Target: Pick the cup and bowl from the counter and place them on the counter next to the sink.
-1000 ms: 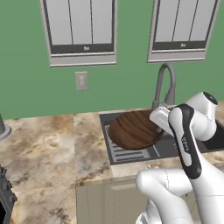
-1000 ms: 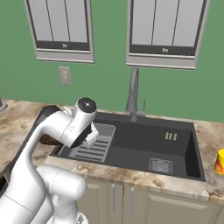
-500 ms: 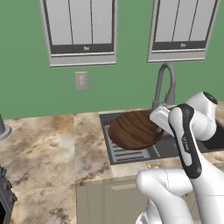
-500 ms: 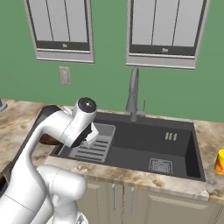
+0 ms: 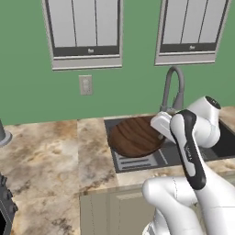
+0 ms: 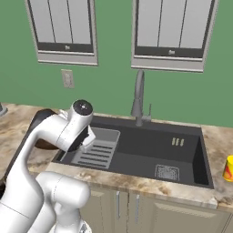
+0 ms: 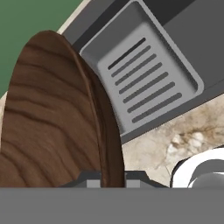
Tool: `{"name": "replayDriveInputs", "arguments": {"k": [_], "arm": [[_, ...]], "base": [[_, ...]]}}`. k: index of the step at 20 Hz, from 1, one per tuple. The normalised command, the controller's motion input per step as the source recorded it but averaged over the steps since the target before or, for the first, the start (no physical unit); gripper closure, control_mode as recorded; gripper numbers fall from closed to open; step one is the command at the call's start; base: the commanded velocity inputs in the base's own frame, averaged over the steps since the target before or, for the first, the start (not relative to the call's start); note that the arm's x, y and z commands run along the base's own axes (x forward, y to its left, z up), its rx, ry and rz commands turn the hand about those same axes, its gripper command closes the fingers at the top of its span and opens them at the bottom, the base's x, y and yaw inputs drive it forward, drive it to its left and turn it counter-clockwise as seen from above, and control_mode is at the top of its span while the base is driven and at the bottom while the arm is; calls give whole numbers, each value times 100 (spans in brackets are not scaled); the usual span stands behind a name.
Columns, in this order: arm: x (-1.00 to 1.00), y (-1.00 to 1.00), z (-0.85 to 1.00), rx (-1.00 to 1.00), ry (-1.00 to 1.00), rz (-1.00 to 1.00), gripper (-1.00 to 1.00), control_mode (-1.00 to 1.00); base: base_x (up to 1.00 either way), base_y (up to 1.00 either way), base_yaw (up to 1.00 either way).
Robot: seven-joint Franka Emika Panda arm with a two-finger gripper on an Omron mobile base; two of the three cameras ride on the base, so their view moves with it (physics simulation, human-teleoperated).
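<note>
My gripper is shut on the rim of the bowl, a wide dark brown wood-grain dish tilted on edge in the hand view. From the left base view the bowl hangs over the ribbed left end of the sink, with the gripper at its right rim. The cup, small and yellow with red marks, stands on the counter right of the sink. Marbled counter stretches left of the basin.
A tall curved grey faucet rises behind the basin. A ribbed drainboard lies under the bowl. The black stovetop edge shows at lower left. A wall outlet and two windows are on the green wall.
</note>
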Motion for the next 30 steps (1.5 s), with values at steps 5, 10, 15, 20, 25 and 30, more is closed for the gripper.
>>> {"name": "replayDriveInputs", "arguments": {"k": [5,10,15,20,25,30], "arm": [[12,47,0,-3,4,-5,100,-100],[37,57,0,-8,6,-6,100,-100],[26,45,-4,-4,0,-4,100,-100],[26,29,-18,0,3,2,100,-100],[24,9,-17,0,8,8,100,-100],[27,14,-15,0,10,7,100,-100]], "base": [[0,0,0],[0,0,0],[0,0,0],[0,0,0],[0,0,0],[0,0,0]]}}
